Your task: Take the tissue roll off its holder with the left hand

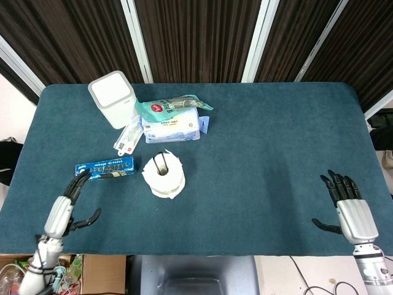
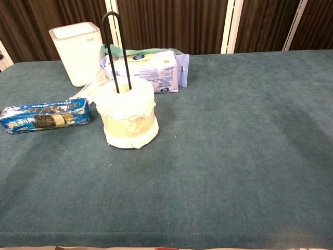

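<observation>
Fingers (image 1: pixel 78 182) of the left hand (image 1: pixel 61 212) are lying spread and holding nothing just short of the blue biscuit pack (image 1: pixel 105 167), while the tissue roll (image 1: pixel 164 174) is sitting on its holder (image 2: pixel 115 47) and the right hand (image 1: pixel 351 209) is resting, likewise released, at the table (image 1: pixel 270 141) edge.

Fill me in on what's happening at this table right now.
Nothing is being handled yet. The tissue roll sits on its black wire holder, on the left part of the table. The left hand is open near the front edge, fingers toward the blue biscuit box, well short of the roll. The right hand rests open at the far right. A white bin and wipes pack lie behind the roll.
</observation>
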Tool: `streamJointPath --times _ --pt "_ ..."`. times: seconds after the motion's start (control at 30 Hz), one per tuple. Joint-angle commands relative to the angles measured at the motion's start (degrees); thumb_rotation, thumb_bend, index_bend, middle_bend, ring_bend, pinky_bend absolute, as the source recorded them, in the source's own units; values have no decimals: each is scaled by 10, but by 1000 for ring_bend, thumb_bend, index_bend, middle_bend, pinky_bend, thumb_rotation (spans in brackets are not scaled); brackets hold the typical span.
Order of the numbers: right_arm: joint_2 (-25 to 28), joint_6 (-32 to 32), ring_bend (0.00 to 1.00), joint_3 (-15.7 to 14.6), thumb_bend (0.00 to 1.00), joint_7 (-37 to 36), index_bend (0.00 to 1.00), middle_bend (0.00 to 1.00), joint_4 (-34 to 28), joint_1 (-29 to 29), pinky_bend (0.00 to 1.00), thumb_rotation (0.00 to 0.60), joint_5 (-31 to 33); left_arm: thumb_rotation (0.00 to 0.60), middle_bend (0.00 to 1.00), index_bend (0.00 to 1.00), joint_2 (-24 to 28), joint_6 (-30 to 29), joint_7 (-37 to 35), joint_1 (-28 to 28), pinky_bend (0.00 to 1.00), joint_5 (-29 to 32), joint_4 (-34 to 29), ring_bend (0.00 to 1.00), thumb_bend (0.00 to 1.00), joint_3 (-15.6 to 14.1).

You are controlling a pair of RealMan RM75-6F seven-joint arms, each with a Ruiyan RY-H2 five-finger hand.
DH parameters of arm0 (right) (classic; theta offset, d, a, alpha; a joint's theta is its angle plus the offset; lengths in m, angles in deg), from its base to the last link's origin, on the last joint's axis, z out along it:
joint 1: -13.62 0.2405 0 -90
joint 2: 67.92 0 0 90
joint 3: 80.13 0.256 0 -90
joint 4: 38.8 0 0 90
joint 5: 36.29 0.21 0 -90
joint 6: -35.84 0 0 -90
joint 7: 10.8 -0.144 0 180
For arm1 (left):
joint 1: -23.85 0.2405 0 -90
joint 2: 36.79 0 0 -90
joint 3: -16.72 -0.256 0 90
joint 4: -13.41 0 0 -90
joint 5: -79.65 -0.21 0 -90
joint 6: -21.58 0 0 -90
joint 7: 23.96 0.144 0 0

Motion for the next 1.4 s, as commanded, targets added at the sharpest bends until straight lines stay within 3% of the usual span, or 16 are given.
streamJointPath --times 0.03,0.27,0.5,0.6,0.73,0.97,1.23,1.33,1.4 --pt "1 -13 0 5 40 -11 0 0 5 6 0 600 12 600 0 0 -121 101 -28 -67 86 98 70 0 355 63" --pt "-3 -19 0 9 40 7 0 0 6 8 0 600 27 600 0 0 -171 170 11 -114 83 139 79 0 353 82" --pt "-2 -11 0 12 40 6 0 0 6 4 0 600 32 600 0 0 -211 254 -32 -176 84 158 140 0 353 104" --pt "0 -9 0 12 40 1 0 0 6 3 0 600 31 600 0 0 -220 254 -44 -181 84 151 139 0 354 97" --pt "3 -8 0 11 40 -5 0 0 5 2 0 600 29 600 0 0 -203 250 -52 -172 84 149 77 0 355 84" --pt "9 0 0 10 40 -17 0 0 5 -2 0 600 24 600 0 0 -179 287 -82 -185 86 165 28 0 356 92" --pt "16 5 0 4 40 -25 0 0 2 -5 0 600 11 600 0 0 -206 291 -41 -204 101 193 57 0 355 109" --pt "17 10 0 4 40 -29 0 0 3 -7 0 600 10 600 0 0 -214 290 -19 -205 168 207 62 6 352 112" --pt "18 9 0 5 40 -31 0 0 3 -7 0 600 11 600 6 0 -216 291 -7 -206 226 214 61 77 350 113"
